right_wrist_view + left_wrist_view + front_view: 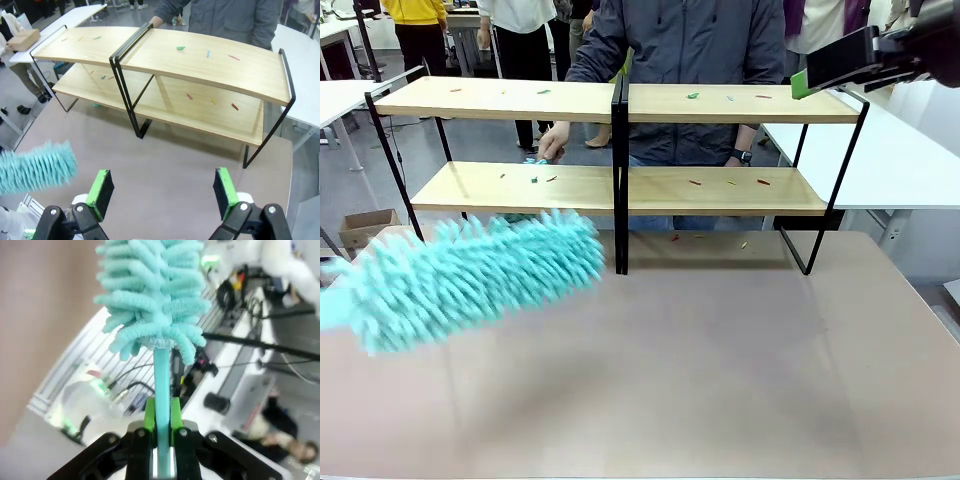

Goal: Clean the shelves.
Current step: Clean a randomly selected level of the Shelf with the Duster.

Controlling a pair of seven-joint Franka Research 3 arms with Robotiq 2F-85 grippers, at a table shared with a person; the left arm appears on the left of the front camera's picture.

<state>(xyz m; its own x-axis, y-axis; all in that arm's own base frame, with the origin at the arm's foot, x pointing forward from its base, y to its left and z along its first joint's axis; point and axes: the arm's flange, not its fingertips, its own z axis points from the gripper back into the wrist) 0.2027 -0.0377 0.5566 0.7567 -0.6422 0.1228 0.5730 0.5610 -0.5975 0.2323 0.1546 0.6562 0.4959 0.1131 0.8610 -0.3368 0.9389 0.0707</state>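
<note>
Left jaws clamped tight on the thin handle (161,385) of a turquoise duster (470,275), a grip my left wrist camera shows close up. From the front, the fluffy head hangs over the bench (740,360), just before the shelves (520,100), low on their left side. My right jaws stand wide open and empty above the bench. Coloured scraps (181,48) dot both boards. A person's hand (552,142) hangs behind the shelves' left half.

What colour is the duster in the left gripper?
The duster is turquoise, head and handle alike; the left wrist view shows it best.
</note>
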